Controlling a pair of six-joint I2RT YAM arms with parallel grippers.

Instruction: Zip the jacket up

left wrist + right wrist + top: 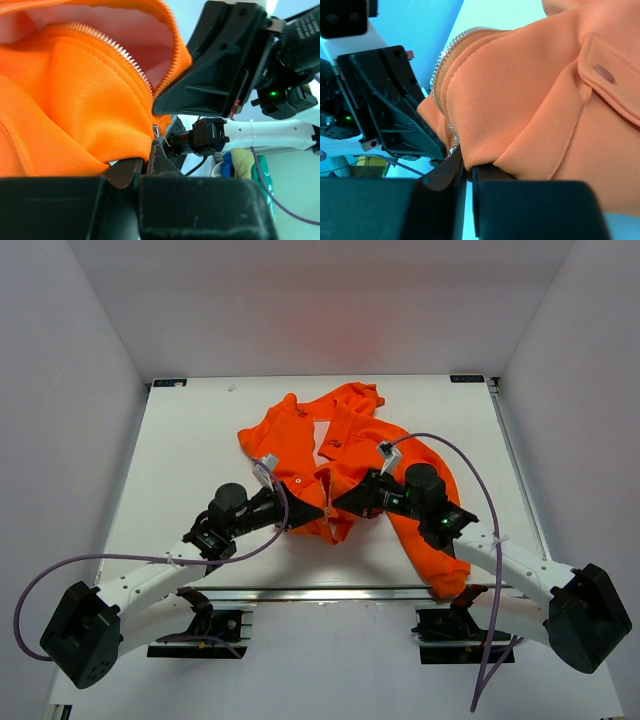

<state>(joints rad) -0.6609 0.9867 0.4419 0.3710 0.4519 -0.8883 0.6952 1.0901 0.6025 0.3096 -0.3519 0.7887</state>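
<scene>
Both jaws are pinched nearly closed on fabric. My left gripper [318, 512] nips the jacket [345, 440] at its lower front edge, and my right gripper [338, 506] nips the facing edge, the two tips just beside each other. I count one jacket, crumpled on the table [190, 440] from its middle toward the far edge, with one sleeve trailing to the near right edge. From above I can hardly make out the zipper. Each wrist view shows one row of zipper teeth [115, 47] running down to the closed fingertips, with the front parted. The right wrist view shows the pocket flap [607, 85] and its one snap [604, 74].
</scene>
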